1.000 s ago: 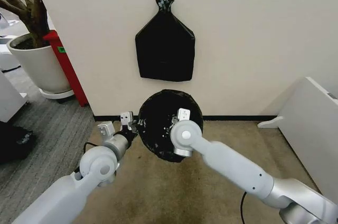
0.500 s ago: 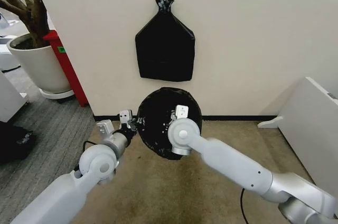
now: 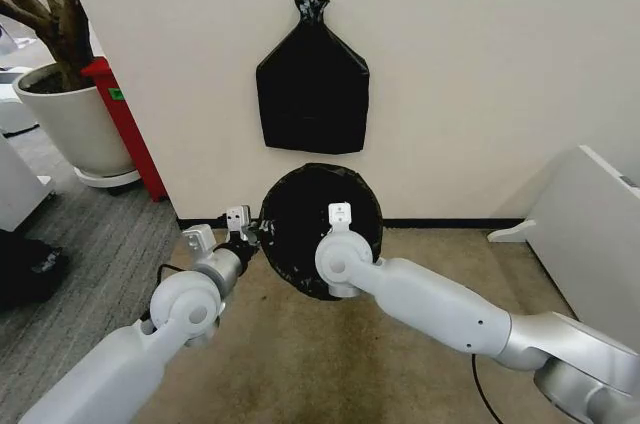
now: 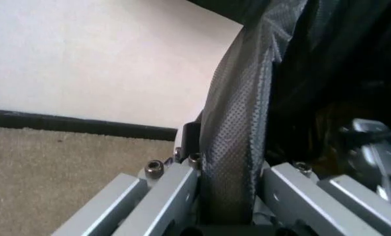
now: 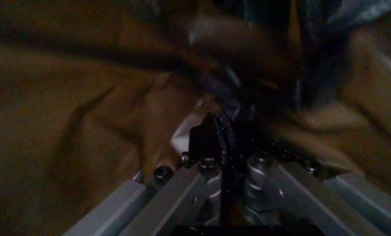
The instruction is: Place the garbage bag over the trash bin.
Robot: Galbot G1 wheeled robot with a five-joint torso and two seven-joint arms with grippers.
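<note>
Left pincer (image 3: 243,233) is clamped on a fold of the bag (image 3: 305,214) at the left edge of the bin mouth; in the left wrist view the grey-sheened film (image 4: 238,128) runs taut between the two fingers, with wall and floor beyond. Right pincer (image 5: 225,147) is down inside the lined opening, its fingers drawn together on a thin pleat of film; in the head view its wrist housing (image 3: 341,254) covers the front right part of the mouth.

Change over the last second: the right wrist has shifted slightly left and toward the wall, and the round black outline of the bag has risen and spread a little at its far edge. The left arm has held its place. Judgement: the bag mouth is being stretched across the rim, and the lining step is well advanced but not finished, since both pincers are clamped on film.

Pose: both arms reach forward and down from the lower corners of the head view, forearms converging on the bin, which stands on the floor against the wall, just in front of the baseboard. The bin's own wall is hidden by bag and arms.

A second black bundle (image 3: 312,89) hangs on the wall above, untouched.
</note>
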